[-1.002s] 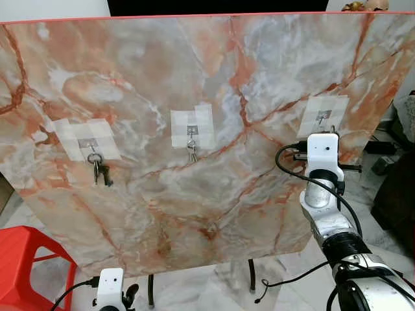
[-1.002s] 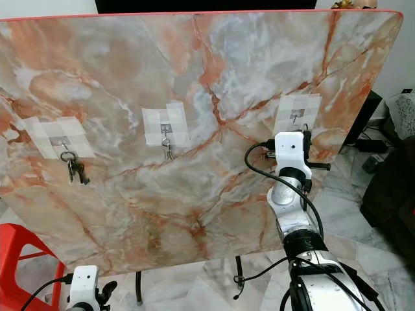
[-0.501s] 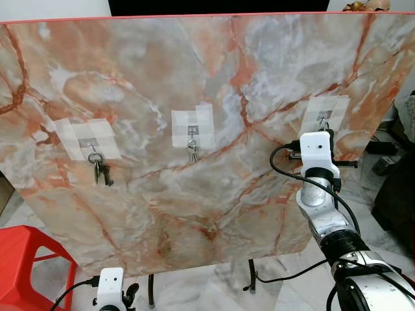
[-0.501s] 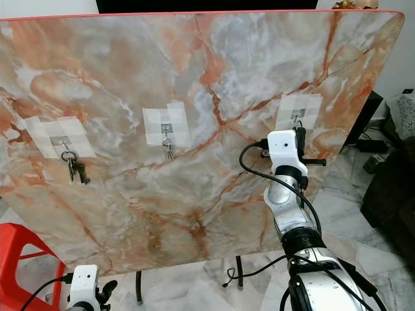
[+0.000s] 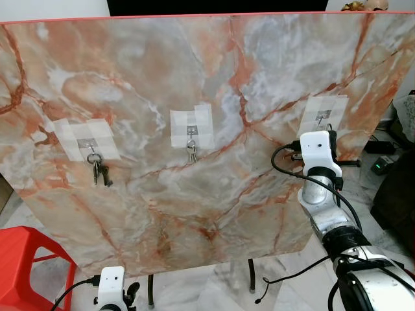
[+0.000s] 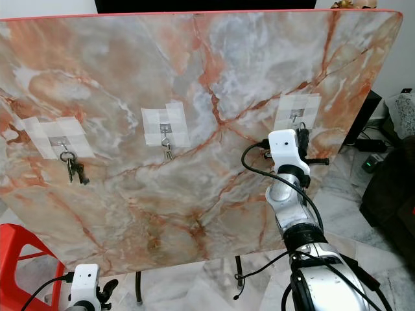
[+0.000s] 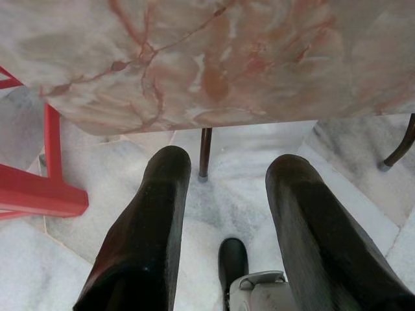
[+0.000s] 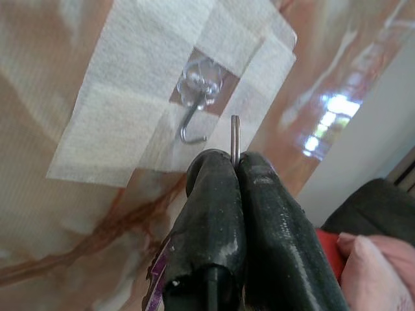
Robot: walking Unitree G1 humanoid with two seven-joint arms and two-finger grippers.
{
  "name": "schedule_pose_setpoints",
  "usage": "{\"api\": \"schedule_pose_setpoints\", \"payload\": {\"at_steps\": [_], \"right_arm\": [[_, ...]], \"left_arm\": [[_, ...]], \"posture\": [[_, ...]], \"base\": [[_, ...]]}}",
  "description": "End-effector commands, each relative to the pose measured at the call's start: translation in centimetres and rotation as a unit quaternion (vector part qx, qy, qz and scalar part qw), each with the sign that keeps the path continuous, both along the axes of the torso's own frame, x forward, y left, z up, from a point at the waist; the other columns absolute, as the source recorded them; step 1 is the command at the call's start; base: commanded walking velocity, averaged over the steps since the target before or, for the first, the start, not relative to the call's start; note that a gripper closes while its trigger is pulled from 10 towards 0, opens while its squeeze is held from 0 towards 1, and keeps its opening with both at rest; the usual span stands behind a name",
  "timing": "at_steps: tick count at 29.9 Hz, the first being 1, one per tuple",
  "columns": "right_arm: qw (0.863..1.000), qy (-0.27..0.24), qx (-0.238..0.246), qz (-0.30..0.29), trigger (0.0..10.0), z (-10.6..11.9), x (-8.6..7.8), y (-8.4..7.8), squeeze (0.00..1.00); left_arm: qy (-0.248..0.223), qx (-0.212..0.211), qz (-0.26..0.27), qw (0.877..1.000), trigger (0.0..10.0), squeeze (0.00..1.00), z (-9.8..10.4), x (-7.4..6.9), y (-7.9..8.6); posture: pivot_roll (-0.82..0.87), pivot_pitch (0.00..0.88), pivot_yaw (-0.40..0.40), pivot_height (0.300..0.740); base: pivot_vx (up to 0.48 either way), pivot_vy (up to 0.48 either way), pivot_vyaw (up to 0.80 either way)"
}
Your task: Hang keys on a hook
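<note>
**Key ring held just short of the right-hand hook**

Your right end effector [image 8: 235,170] has its two black fingers pressed tight together, pinching a thin metal key ring [image 8: 235,137] edge-on so that a short arc stands proud of the fingertips. That grip probably leaves the loop free to slip over a hook. The keys themselves are hidden behind the fingers.

Just beside the ring, and not yet touching it, is a small clear hook [image 8: 193,107] with a wire curl, fixed to the board by a patch of white tape [image 8: 123,97]. The ring sits a little to one side of the hook's open tip, so it still needs lining up before it can drop on.

From the head camera, your right arm reaches up to the rightmost of three taped hooks on a tilted marble-patterned board [image 5: 194,78]. The middle hook [image 5: 191,131] and the left hook [image 5: 94,146] each already carry a set of keys, so this looks like the last one to fill.

Your left end effector [image 7: 227,214] hangs idle low down, fingers spread apart and holding nothing, pointing at the tiled floor [image 7: 227,155] near a red stool [image 5: 23,259].

A pink cushion or cloth appears at the edge of the right wrist view.
</note>
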State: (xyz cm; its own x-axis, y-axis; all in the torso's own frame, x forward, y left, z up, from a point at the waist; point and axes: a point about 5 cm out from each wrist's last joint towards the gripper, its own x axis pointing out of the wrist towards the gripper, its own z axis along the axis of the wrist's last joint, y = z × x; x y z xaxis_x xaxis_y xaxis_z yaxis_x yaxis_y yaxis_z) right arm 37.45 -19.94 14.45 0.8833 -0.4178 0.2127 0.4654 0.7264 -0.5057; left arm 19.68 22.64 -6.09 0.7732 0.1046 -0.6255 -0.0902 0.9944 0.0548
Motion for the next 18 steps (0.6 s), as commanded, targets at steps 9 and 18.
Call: {"api": "schedule_pose_setpoints", "payload": {"at_steps": [9, 18], "right_arm": [[0.999, 0.015, -0.033, -0.002, 10.0, 0.61, 0.44, -0.35, 0.00], [0.998, 0.034, -0.056, 0.012, 10.0, 0.16, 0.46, 0.11, 0.00]], "left_arm": [[-0.002, -0.003, 0.003, 1.000, 10.0, 0.00, 0.03, 0.06, -0.02], [-0.006, -0.003, 0.003, 1.000, 10.0, 0.00, 0.14, 0.21, -0.01]], "posture": [[0.10, 0.000, -0.054, 0.740], [0.10, 0.000, -0.053, 0.740]], "base": [[0.000, 0.000, 0.00], [0.000, 0.000, 0.00]]}}
